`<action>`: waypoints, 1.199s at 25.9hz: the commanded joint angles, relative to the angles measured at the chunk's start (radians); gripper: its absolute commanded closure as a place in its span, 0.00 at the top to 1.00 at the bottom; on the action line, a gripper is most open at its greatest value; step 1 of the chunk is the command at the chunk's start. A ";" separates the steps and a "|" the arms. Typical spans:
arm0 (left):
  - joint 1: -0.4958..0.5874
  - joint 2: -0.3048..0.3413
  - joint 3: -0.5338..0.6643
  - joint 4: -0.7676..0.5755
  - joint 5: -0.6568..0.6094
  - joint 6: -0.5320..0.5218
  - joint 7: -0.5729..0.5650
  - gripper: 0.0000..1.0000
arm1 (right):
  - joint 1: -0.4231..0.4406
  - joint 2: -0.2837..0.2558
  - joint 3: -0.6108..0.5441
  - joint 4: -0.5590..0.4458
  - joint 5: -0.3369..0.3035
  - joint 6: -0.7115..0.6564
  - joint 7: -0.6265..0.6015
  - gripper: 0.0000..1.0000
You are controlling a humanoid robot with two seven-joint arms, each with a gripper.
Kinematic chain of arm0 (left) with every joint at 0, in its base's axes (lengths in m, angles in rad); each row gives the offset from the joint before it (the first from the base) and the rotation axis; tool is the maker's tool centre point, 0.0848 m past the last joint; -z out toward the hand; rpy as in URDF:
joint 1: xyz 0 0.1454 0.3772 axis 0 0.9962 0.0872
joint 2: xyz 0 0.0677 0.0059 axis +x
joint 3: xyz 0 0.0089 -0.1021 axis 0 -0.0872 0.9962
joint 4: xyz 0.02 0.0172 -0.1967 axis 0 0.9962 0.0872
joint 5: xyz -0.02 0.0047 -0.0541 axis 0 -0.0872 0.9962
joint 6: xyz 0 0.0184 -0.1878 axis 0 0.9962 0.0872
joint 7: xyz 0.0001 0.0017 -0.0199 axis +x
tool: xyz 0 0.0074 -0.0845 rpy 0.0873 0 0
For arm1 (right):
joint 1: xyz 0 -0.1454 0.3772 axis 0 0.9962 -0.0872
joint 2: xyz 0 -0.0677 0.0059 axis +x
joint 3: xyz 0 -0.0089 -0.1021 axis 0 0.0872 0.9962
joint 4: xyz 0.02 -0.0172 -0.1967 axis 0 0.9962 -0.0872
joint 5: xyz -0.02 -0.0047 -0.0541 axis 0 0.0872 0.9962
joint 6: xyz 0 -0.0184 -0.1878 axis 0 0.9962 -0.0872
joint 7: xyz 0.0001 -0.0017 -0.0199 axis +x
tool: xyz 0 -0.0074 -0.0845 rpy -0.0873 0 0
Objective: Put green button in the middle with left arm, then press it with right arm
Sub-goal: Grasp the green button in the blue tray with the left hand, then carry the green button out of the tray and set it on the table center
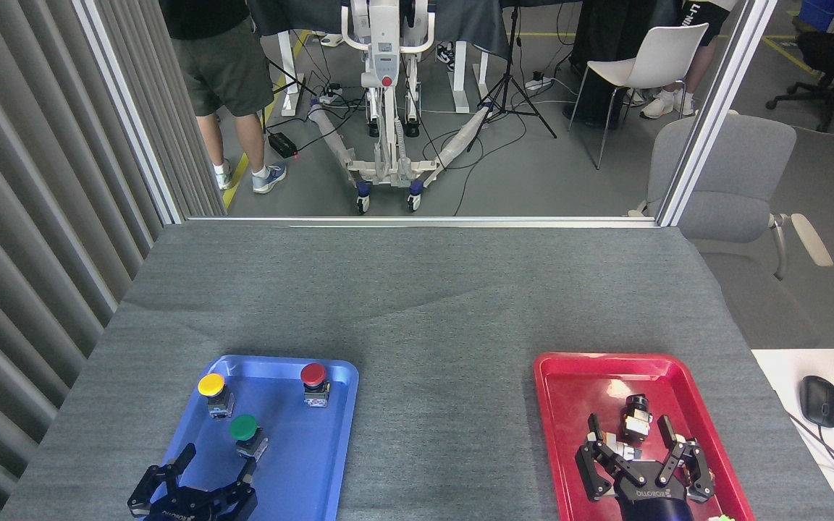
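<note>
I see the green button [245, 429] standing upright in the blue tray [330, 434] at the lower left of the frame, below the yellow button [211, 386] and the red button [313, 375]. My left gripper [216, 470] sits at the bottom edge just beneath it, fingers [184, 458] spread apart and empty, the button just above the right fingertip, not between them. My right gripper [629, 438] hovers over the red tray [569, 376], fingers open, holding nothing I can make out

Three buttons [244, 428], two trays [330, 449], two pincers [216, 463], three chairs [732, 181].
</note>
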 commanded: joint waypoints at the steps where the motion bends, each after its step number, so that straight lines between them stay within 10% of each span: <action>1: -0.038 0.011 -0.004 0.071 -0.015 -0.047 -0.015 0.98 | 0.000 -0.001 0.000 -0.001 0.000 -0.001 -0.002 1.00; 16: -0.218 0.003 -0.086 0.277 -0.039 -0.067 -0.024 0.94 | 0.000 -0.007 -0.002 -0.001 0.000 0.001 -0.002 1.00; 21: -0.227 0.006 -0.086 0.306 -0.038 -0.076 -0.012 0.19 | 0.000 -0.007 -0.002 -0.001 0.000 0.001 -0.002 1.00; 25: -0.222 0.014 -0.086 0.300 -0.036 -0.134 -0.004 0.00 | 0.000 -0.007 -0.002 -0.003 0.000 0.001 -0.002 1.00; 31: -0.218 0.021 -0.073 0.122 -0.021 -0.240 0.013 0.00 | 0.003 -0.005 -0.002 -0.003 0.000 0.001 -0.002 1.00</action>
